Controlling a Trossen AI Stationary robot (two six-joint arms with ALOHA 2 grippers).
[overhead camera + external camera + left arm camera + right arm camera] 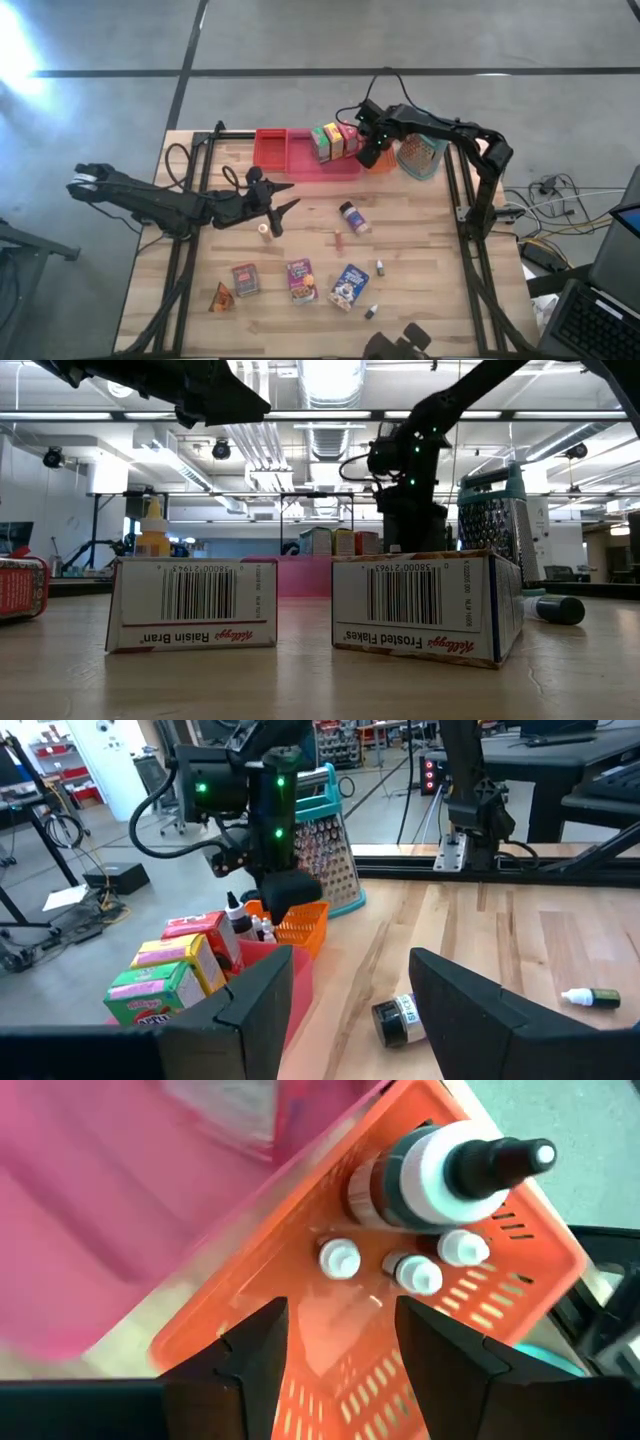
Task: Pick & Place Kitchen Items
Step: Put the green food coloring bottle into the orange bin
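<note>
Wooden planks fill the tabletop [420, 260], grey floor all round it, and everything gets placed from the red tray [272, 148] at the far edge. Boxes in a row sit in the right half of that tray: green box [321, 143], yellow box [334, 138], red box [348, 136], packed side by side. Right of them is the orange basket [470, 1295], and the right gripper [335, 1345] hangs directly over it, fingers parted with nothing between them. Down in the basket stand a dark-capped bottle [445, 1175] and three small white-capped bottles [340, 1258] clustered beside it. Farther right of the basket stands the teal-framed grater [420, 155]. Now the left gripper [285, 196], in front of the red tray and just off its near edge, jaws apart and empty, pointing right across the table. Farther from the tray, out on the planks: a dark-lidded jar [353, 216] lying on its side, a small yellow bottle [264, 229] close by the left fingers, then a near row well away from the tray with a red carton [245, 279], a purple Raisin Bran box [301, 280], a blue Frosted Flakes box [349, 286] and an orange wedge [221, 297] at the left end. Two tiny bottles [380, 267] lie to the right of that row.
</note>
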